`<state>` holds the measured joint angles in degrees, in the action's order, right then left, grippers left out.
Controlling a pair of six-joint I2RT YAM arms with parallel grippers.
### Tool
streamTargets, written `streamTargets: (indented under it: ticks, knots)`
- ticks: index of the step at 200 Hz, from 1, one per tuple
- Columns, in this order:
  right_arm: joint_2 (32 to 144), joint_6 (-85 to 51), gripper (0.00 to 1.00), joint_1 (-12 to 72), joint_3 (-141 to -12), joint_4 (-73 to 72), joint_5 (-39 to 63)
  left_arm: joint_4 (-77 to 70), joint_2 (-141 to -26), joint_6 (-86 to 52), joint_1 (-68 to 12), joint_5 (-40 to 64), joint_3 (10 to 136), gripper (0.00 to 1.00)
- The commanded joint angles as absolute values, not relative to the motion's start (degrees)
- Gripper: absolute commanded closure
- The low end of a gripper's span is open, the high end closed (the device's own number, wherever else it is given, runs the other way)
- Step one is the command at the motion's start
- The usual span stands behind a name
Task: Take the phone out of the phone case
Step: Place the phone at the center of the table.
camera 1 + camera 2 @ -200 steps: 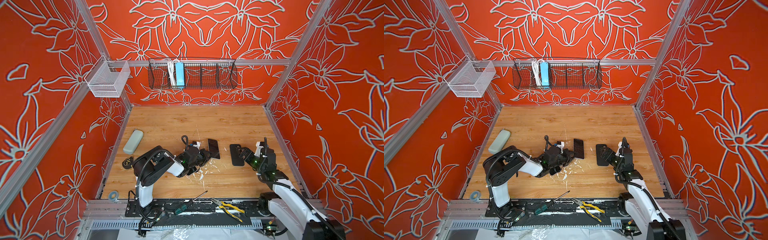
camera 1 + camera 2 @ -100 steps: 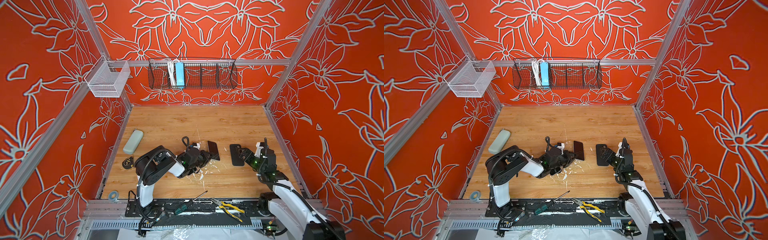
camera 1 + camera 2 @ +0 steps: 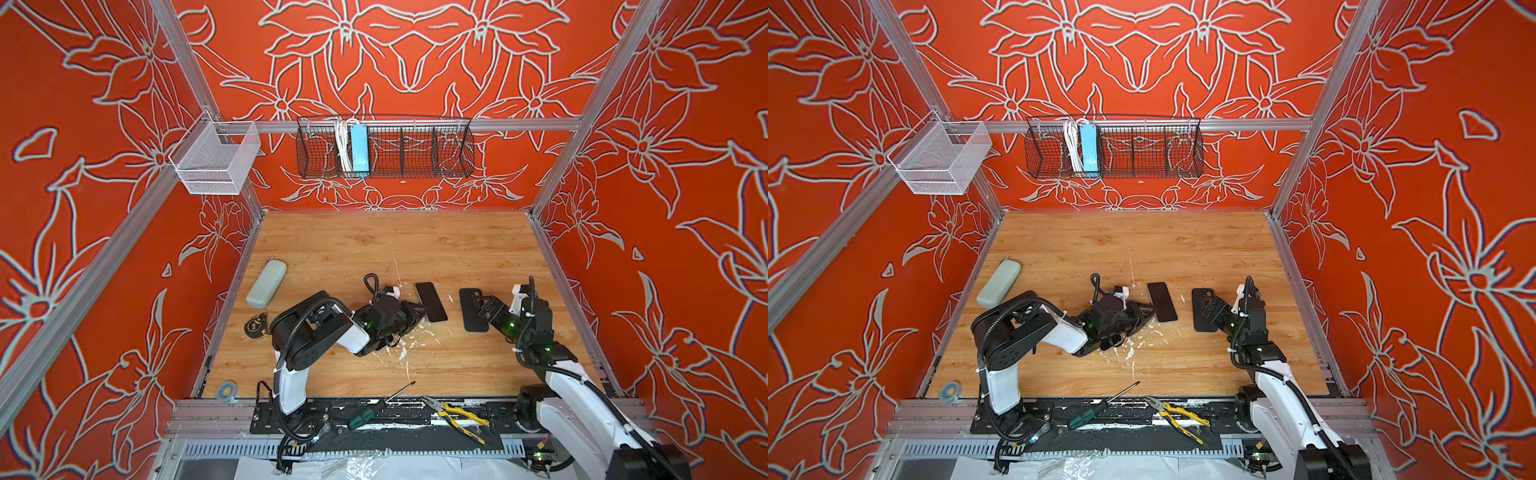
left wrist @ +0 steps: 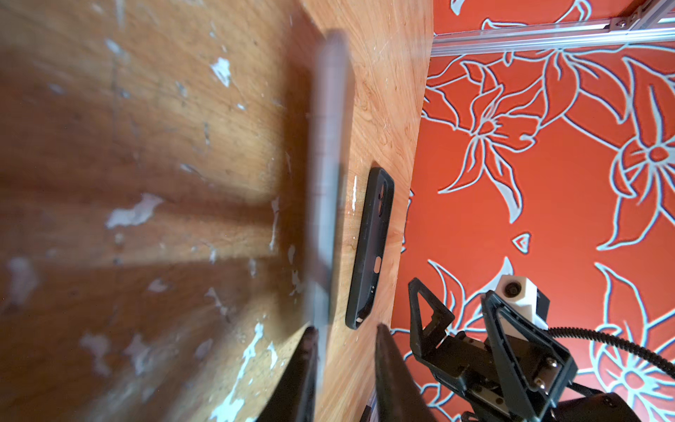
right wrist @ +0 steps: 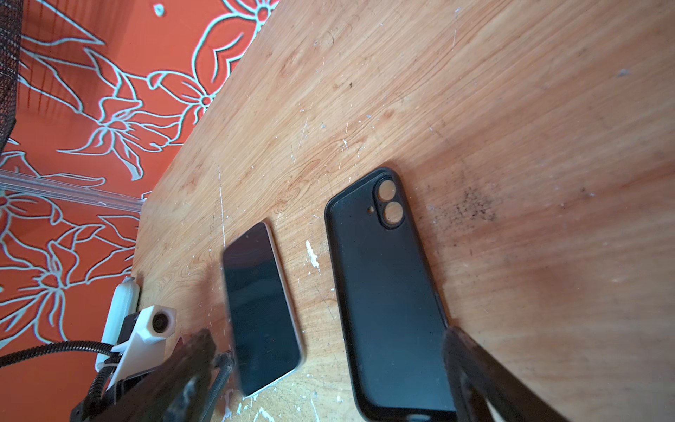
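The phone (image 3: 431, 302) (image 3: 1162, 302) lies bare, dark screen up, on the wooden table, out of the case. Its edge nearest my left gripper is motion-blurred in the right wrist view (image 5: 261, 310). The left wrist view shows it edge-on and blurred (image 4: 327, 182). My left gripper (image 3: 417, 309) (image 4: 345, 329) is open at the phone's near left corner, one finger beside its edge. The empty black phone case (image 3: 471, 309) (image 3: 1202, 309) (image 5: 387, 299) (image 4: 370, 248) lies flat to the phone's right. My right gripper (image 3: 482, 305) (image 5: 328, 336) is open wide over the case's near end.
A grey-green glasses case (image 3: 266, 284) and a tape measure (image 3: 253, 325) lie at the table's left. A tape roll (image 3: 227, 390), screwdriver (image 3: 380, 405) and pliers (image 3: 455, 417) sit along the front rail. A wire basket (image 3: 384, 147) hangs on the back wall.
My left gripper's jaws have parted and let go of the phone, which has settled onto the table. The right arm and the case have not moved.
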<state>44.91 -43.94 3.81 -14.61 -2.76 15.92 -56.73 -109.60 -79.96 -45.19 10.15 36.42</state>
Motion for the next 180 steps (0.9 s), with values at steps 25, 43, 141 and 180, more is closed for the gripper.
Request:
streamTargets:
  ticks: [25, 43, 141, 180]
  knots:
    - [44.05, -43.88, 0.02, 3.60, -13.71, -2.48, 15.03, -56.97, -110.96, -80.09, -45.88, 9.83, 36.17, 0.73]
    - [43.86, -43.64, 0.02, 3.58, -13.93, -2.22, 15.12, -56.20, -110.68, -79.72, -45.88, 9.84, 36.21, 0.73]
    - [45.17, -35.26, 0.02, 4.26, -20.54, 6.15, 16.58, -39.37, -98.92, -71.02, -45.88, 8.88, 41.39, 0.58]
    - [42.93, -30.24, 0.02, 8.70, -25.19, 12.10, 11.25, -26.40, -90.91, -64.51, -44.73, 8.64, 44.89, 0.25]
